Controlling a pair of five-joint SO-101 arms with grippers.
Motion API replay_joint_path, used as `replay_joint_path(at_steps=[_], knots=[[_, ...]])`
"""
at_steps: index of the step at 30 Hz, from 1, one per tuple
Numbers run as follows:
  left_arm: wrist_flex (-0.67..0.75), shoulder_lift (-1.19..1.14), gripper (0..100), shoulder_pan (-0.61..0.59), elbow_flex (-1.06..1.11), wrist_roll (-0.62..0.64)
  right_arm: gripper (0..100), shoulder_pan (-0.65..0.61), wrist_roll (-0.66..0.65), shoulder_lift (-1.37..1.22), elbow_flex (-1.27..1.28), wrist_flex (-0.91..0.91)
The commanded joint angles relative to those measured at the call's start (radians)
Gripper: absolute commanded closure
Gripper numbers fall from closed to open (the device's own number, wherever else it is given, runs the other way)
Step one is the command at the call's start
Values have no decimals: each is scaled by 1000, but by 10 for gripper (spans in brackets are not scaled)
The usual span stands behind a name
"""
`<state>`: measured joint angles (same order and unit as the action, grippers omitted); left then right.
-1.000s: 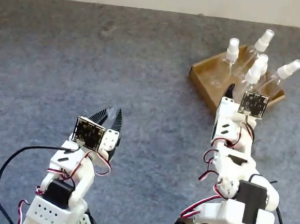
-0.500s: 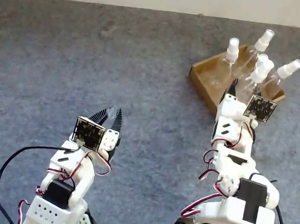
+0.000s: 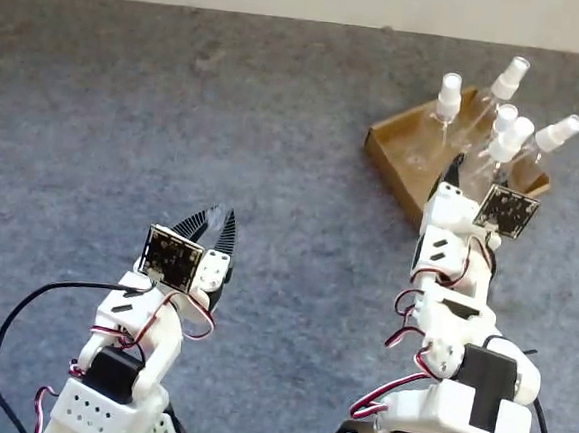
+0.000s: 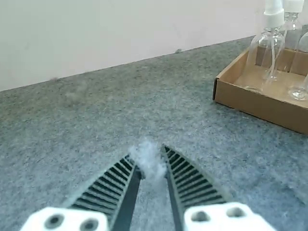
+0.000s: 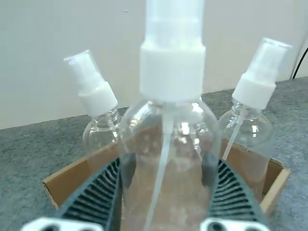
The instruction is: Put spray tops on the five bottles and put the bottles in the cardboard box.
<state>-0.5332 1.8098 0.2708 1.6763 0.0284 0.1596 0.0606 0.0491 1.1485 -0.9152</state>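
Four bottles (image 3: 447, 104) standing in box (image 3: 390, 149); right gripper (image 5: 166, 168) clamping fifth bottle (image 5: 166, 139) above it, likely for lowering; left gripper (image 4: 150, 166) idling, slightly apart.

The cardboard box (image 3: 390, 154) is brown, shallow and open-topped, and sits on the grey table (image 3: 177, 117) at its far right side. Four clear bottles (image 3: 446, 118) stand inside it, each fitted with a white spray top (image 3: 450, 89) and a thin tube running down inside. A fifth bottle (image 5: 166, 139), also clear and capped in white, is upright over the box's near side, clamped between the fingers of the right end effector (image 5: 166, 166). Whether its base touches the box floor cannot be told.
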Motion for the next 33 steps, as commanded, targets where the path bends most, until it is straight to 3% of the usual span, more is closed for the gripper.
replay_joint_path(at_steps=[1, 14, 26, 33], knots=[[-3, 15, 995, -16, 18, -6, 849, 12, 9, 8, -39, -24], [-3, 15, 995, -16, 18, -6, 849, -2, 8, 28, 27, -30], [-3, 15, 995, -18, 18, -6, 850, -111, 8, 269, 108, -16], [-18, 15, 995, -16, 18, -6, 851, -199, -58, 486, 136, 217]])
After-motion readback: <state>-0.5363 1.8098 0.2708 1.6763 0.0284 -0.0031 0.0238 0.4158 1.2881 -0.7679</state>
